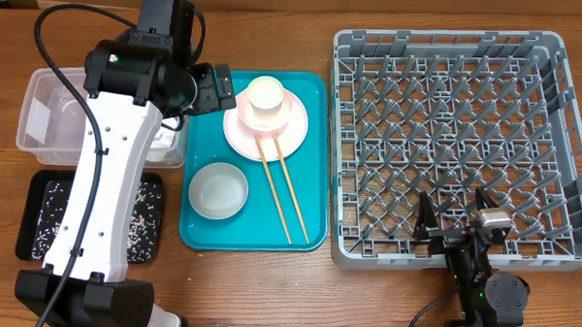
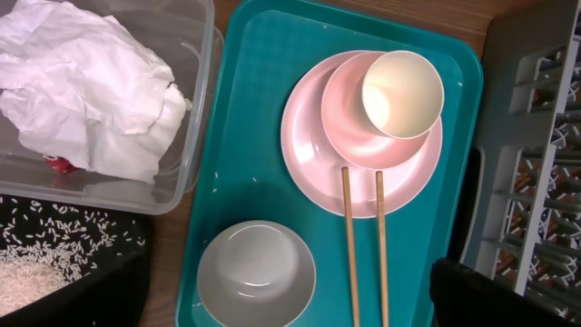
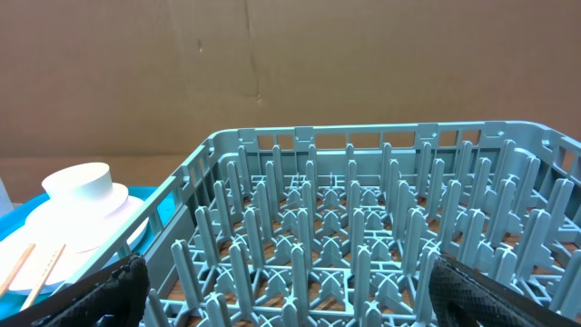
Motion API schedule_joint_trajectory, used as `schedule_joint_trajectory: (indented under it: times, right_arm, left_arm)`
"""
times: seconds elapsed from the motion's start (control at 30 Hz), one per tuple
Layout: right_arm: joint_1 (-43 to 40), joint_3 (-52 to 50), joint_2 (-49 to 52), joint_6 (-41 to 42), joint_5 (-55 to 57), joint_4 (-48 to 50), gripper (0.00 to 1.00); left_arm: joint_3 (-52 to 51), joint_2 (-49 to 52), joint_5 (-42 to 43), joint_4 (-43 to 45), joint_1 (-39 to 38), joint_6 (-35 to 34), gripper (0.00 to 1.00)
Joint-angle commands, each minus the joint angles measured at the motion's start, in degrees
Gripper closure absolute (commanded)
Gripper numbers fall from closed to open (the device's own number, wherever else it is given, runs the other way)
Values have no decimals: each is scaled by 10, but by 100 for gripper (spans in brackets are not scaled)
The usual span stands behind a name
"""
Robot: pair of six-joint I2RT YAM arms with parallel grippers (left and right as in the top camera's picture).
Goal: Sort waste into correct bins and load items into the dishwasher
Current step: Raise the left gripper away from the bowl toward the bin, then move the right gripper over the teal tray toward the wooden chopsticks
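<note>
Now: the waste looks sorted, so I judge the step in hand to be the 1st dish pick for loading.
Waste: the crumpled napkin (image 2: 86,86) and red sauce packet (image 2: 59,164) lie in the clear tub (image 2: 195,136); the rice grains (image 2: 54,254) lie in the black tray (image 1: 27,222), at 6 o'clock of the tub.
Left gripper (image 1: 216,86): hangs over the 10 o'clock corner of the teal tray (image 2: 263,109), beside the tub, spread wide with nothing in it.
Right gripper (image 3: 286,282): sits at the 6 o'clock rim of the dish rack (image 1: 441,38), fingers wide apart and empty.
Stack: the white cup (image 2: 402,93) sits in the whitish-pink bowl (image 2: 349,118), which sits on the pink plate (image 2: 313,154), at the tray's 12 o'clock.
Others: the grey-green bowl (image 2: 256,272) stands alone at the tray's 7 o'clock; the 2 chopsticks (image 2: 349,245) rest their ends on the plate's 6 o'clock edge and run toward 5 o'clock.
Rack: holds no dishes, just beside the tray at its 3 o'clock.
Order: probably cup 1st, since it tops the stack; chopsticks before the plate, or they will roll off.
Grip: 1 finger inside the cup, 1 outside, pinching the wall near the rim.
Lift: straight up, so the bowl beneath does not drag.
Risk: a smooth cup wall may slip; close fully before rising.
</note>
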Motion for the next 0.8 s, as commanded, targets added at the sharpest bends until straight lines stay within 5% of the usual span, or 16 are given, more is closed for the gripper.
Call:
schedule_joint_trajectory:
  times: [0.0,0.13,0.33,0.77]
  right_arm:
    - [-2,-6,-5,-10,10,3,0]
    - [-2,-6,-5,-39,107,6,0]
    - [-2,-6,-5,-38,110,10,0]
    - [-1,3,-5,49,-108,55,0]
  left_arm:
    - [6,-2,1,1,-1,3,0]
    - [6,-2,0,2,-1,3,0]
    - [6,-2,1,2,-1,3,0]
    - [5,-2,1,2,-1,3,0]
